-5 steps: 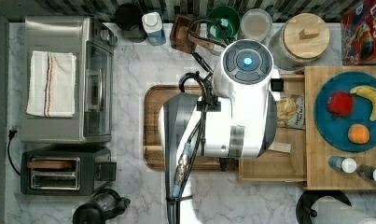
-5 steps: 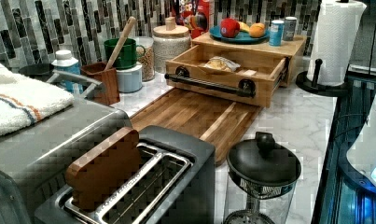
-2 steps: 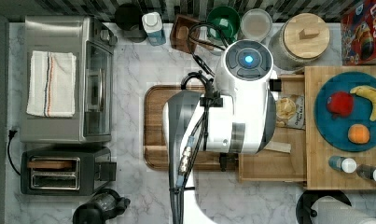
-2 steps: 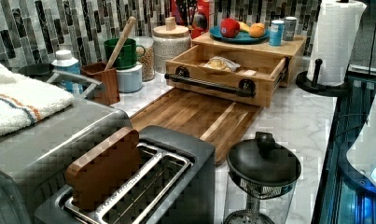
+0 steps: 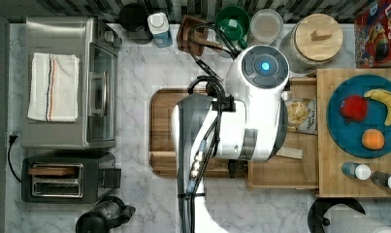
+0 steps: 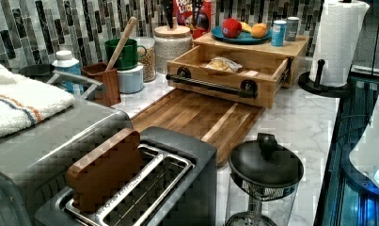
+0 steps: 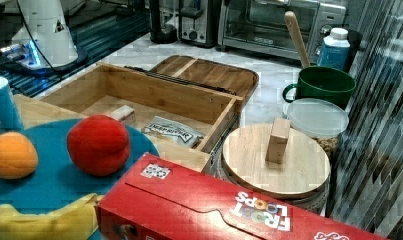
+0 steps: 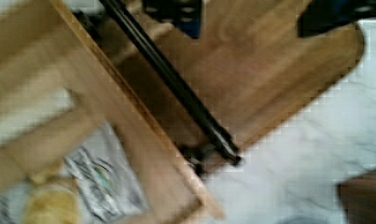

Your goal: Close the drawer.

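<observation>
The drawer [image 5: 285,172] is a light bamboo box standing pulled out from under the top board, also seen in the left view [image 6: 234,70] and the right view [image 7: 139,95]. A black bar handle [image 6: 210,85] runs across its front. Inside lie a snack bag [image 5: 302,116] and a small wooden block [image 5: 287,153]. My white arm [image 5: 251,121] hangs over the drawer's front and hides the handle in the top view. In the wrist view the handle [image 8: 176,88] and drawer front [image 8: 111,112] lie well below my gripper [image 8: 255,14], whose dark fingers [image 8: 176,9] stand apart with nothing between them.
A dark wooden tray [image 5: 161,131] lies in front of the drawer. The top board carries a blue plate [image 5: 343,131] with fruit. A lidded jar [image 5: 319,39], green mug [image 5: 232,22], toaster oven [image 5: 67,82], toaster [image 5: 62,177], French press [image 6: 264,174] and paper towel roll [image 6: 340,37] ring the marble counter.
The arm has shifted slightly toward the top view's right over the drawer front. The drawer stands pulled out the same amount.
</observation>
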`<state>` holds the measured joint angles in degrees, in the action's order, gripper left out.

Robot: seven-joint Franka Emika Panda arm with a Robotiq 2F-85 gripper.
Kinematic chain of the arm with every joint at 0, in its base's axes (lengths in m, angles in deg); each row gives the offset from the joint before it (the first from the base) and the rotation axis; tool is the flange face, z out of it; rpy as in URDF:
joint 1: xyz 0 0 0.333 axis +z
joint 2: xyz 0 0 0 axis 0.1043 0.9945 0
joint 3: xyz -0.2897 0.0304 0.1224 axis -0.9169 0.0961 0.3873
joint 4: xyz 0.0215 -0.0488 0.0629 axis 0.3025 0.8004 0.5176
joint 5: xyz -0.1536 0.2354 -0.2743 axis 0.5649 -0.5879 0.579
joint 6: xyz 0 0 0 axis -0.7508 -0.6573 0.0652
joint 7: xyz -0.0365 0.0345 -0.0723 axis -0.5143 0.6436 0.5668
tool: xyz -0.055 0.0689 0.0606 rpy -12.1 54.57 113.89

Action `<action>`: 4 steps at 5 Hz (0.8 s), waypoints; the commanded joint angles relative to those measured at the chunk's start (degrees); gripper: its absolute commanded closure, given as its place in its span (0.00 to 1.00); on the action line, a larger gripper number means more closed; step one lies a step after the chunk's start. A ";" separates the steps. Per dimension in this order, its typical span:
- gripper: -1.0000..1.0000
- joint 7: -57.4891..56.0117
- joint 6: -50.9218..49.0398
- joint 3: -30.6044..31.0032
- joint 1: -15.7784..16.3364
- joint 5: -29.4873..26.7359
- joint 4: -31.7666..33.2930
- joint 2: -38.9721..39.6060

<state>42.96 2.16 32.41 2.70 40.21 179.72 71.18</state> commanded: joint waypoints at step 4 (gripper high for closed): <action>1.00 -21.16 17.81 7.99 2.90 0.86 21.72 -3.23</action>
<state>27.52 19.13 40.05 5.16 38.64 201.43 68.07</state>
